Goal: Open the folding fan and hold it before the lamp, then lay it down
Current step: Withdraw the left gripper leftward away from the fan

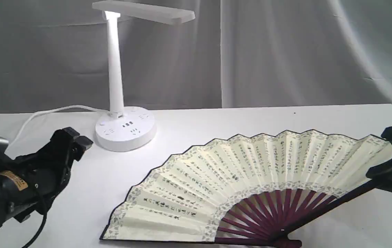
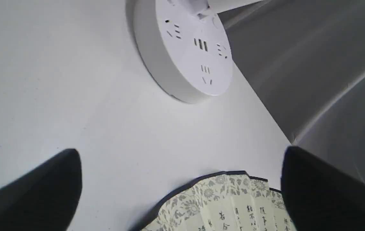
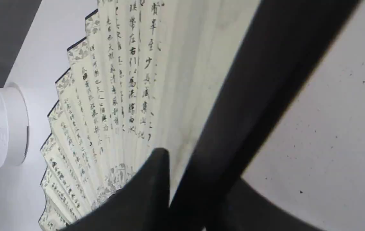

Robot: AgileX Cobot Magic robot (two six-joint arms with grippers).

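The folding fan point(image 1: 251, 172) lies spread open on the white table, cream pleats with black calligraphy facing up and maroon ribs point(image 1: 268, 213) meeting at the front. The white lamp point(image 1: 125, 129) stands behind it to the left, its bar head point(image 1: 144, 11) overhead. My right gripper point(image 1: 390, 162) is at the fan's right end; in the right wrist view the dark guard point(image 3: 259, 96) fills the gap between its fingers point(image 3: 157, 183), so it is shut on the guard. My left gripper point(image 1: 73, 141) hangs open left of the fan, holding nothing, its fingers point(image 2: 41, 189) wide apart.
The lamp's white cord point(image 1: 44, 115) trails left from the round base point(image 2: 189, 54). A grey curtain point(image 1: 285, 51) closes the back of the table. Bare tabletop point(image 1: 96, 186) lies between the left gripper and the fan.
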